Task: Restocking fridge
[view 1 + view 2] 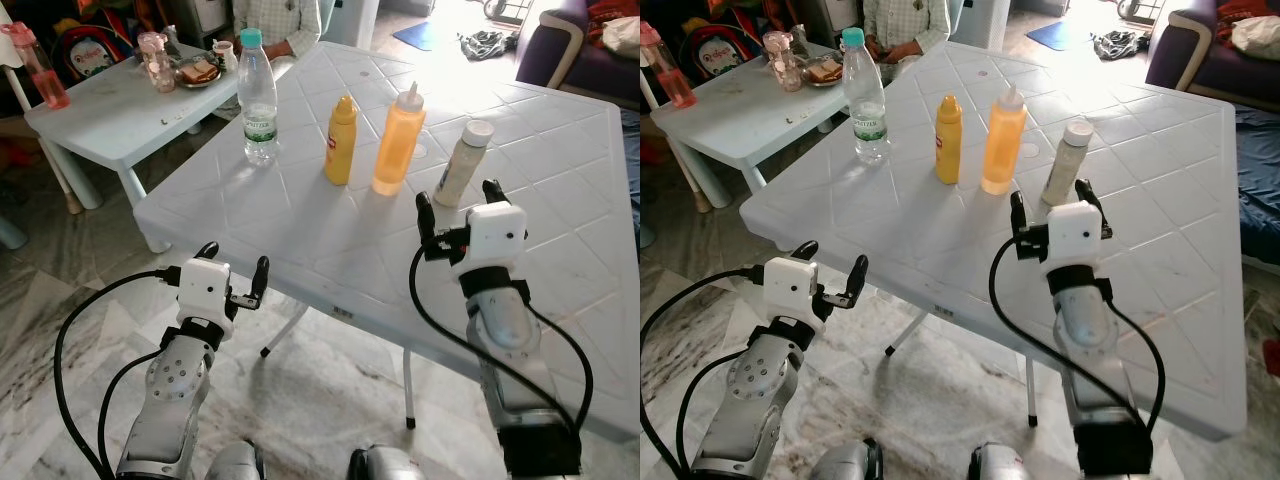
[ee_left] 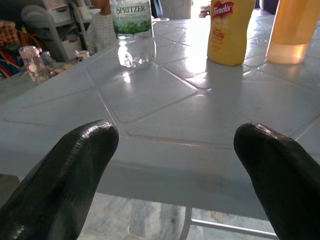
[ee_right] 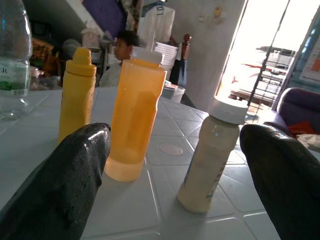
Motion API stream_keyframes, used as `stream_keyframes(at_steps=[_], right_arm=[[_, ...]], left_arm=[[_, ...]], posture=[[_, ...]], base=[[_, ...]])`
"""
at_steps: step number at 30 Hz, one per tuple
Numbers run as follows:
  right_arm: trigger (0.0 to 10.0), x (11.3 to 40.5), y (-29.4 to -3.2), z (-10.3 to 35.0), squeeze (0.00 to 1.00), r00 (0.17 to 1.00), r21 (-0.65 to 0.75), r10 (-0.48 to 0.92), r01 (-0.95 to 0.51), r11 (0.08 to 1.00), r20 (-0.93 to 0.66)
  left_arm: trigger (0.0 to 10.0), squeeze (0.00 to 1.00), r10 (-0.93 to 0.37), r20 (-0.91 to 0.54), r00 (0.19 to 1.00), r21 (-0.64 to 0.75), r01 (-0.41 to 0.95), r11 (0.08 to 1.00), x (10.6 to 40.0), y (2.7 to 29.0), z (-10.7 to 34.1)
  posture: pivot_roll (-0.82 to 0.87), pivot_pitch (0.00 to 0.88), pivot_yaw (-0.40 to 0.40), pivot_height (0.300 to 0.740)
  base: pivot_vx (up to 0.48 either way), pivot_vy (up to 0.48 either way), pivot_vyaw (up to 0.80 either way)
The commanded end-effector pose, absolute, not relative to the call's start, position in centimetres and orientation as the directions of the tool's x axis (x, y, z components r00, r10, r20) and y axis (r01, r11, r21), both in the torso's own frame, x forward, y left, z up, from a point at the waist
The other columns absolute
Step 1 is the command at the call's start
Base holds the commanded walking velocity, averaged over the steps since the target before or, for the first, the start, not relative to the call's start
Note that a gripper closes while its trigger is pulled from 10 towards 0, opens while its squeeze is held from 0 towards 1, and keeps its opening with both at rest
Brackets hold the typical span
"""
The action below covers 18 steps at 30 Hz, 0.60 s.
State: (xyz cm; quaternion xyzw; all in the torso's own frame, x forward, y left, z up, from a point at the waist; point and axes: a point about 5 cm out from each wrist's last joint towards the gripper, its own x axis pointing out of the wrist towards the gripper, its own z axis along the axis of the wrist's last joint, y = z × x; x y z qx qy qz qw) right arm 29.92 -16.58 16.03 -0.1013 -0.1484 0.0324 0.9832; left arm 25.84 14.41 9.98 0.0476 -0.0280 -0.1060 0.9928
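On the white plastic table [image 1: 560, 230] four containers stand upright in a loose row, well back from the near edge: a clear water bottle [image 1: 257, 97] at the robot's left, then a yellow mustard bottle [image 1: 340, 141], an orange squeeze bottle [image 1: 398, 141] just beside it, and a pale dressing bottle [image 1: 463, 162] with a white cap at the right. Bare tabletop runs between each of them and out to the near edge and the right side.

Over the table surface, the right gripper [image 1: 457, 206] hovers with its fingers spread wide, just short of the dressing bottle, holding nothing. At the near-left edge of the table, the left gripper [image 1: 233, 264] sits just above the rim, fingers also spread and empty.

Beyond the far-left corner stands a smaller table [image 1: 110, 105] carrying cups and a plate, with a seated person [image 1: 280, 22] behind it. A purple sofa [image 1: 565, 50] stands at the far right.
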Motion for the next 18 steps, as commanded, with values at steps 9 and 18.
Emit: stream_keyframes(at_steps=[9,18], right_arm=[[10.0,32.0,-17.0,16.9,0.0,0.951,-0.208,0.155,-0.1,0.973,0.267],[10.0,34.2,-16.7,18.8,0.0,0.937,-0.239,0.178,-0.107,0.965,0.301]], left_arm=[[10.0,0.0,-0.211,0.014,0.977,0.098,0.209,0.973,25.5,14.7,10.0],[10.0,0.0,-0.214,-0.001,0.977,0.119,0.213,0.97,25.1,15.4,10.3]], posture=[[0.07,0.173,0.009,0.74],[0.11,0.203,0.026,0.74]], base=[[0.0,0.0,0.0],[0.0,0.0,0.0]])
